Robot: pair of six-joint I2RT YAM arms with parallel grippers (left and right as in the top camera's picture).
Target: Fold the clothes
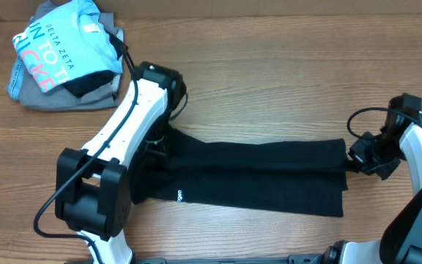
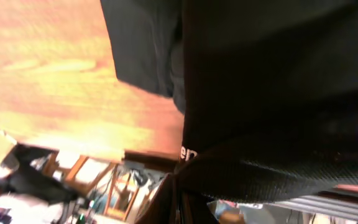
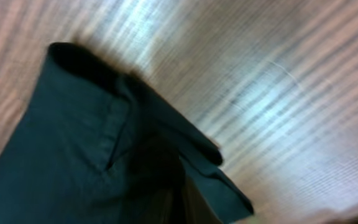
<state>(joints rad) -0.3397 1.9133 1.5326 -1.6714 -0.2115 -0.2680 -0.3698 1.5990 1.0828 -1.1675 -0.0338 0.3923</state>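
Note:
The clothes, a black T-shirt (image 1: 262,172), lie as a long flat strip across the middle of the wooden table, with a small white logo (image 1: 179,196) near the left front. My left gripper (image 1: 160,147) is shut on the strip's left end. In the left wrist view the black fabric (image 2: 278,93) fills the right part of the frame and runs between the closed fingers of the left gripper (image 2: 180,202). My right gripper (image 1: 352,160) is shut on the strip's right end. In the right wrist view the dark cloth (image 3: 73,155) bunches into the right gripper (image 3: 188,202).
At the back left corner a light blue printed shirt (image 1: 57,51) is piled on a grey folded garment (image 1: 42,95). The left arm (image 1: 123,125) stretches diagonally over the table's left part. A black cable (image 1: 361,117) loops beside the right arm.

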